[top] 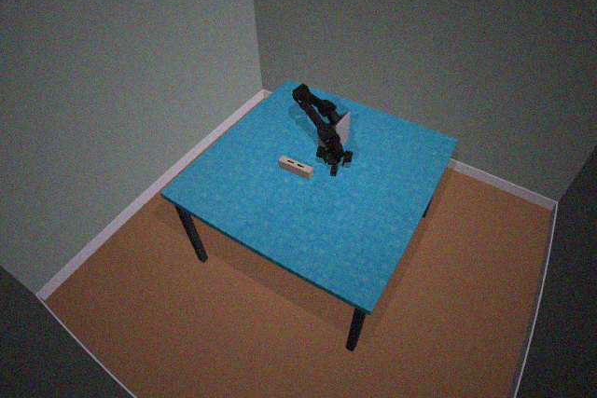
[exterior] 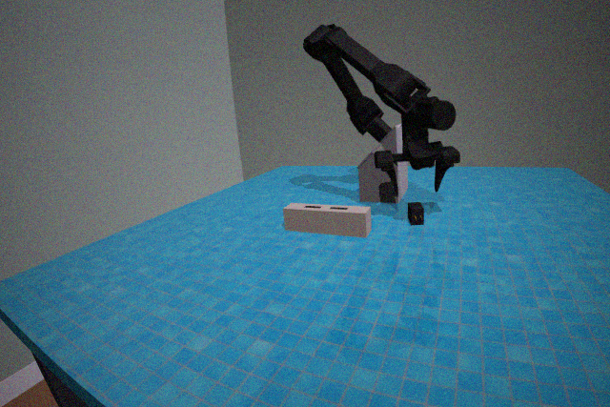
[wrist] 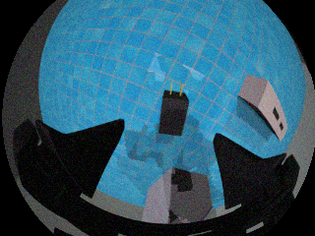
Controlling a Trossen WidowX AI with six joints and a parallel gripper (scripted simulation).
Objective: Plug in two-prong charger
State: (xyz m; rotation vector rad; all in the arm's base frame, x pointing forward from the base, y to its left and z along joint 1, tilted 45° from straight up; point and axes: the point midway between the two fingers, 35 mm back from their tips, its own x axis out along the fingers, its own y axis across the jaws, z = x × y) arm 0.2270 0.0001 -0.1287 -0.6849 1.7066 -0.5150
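The black two-prong charger [top: 333,171] [exterior: 416,213] [wrist: 173,114] lies flat on the table, its two gold prongs pointing away from the arm's base. The pale power strip [top: 295,170] [exterior: 326,221] [wrist: 254,90] lies to the left of the charger in the top and exterior views, its two dark outlets facing up. The right outlet [top: 300,165] [exterior: 338,208] is the one nearer the charger. My gripper [top: 336,165] [exterior: 416,193] [wrist: 171,131] is open and empty, pointing down above the charger. In the wrist view the charger shows between the spread fingertips.
The pale wedge-shaped arm base [top: 343,130] [exterior: 373,184] [wrist: 193,203] stands on the blue table [top: 308,229] [exterior: 305,309] [wrist: 133,29] behind the charger. In the wrist view the strip is at the right. Grey walls stand beyond the table's left and back edges.
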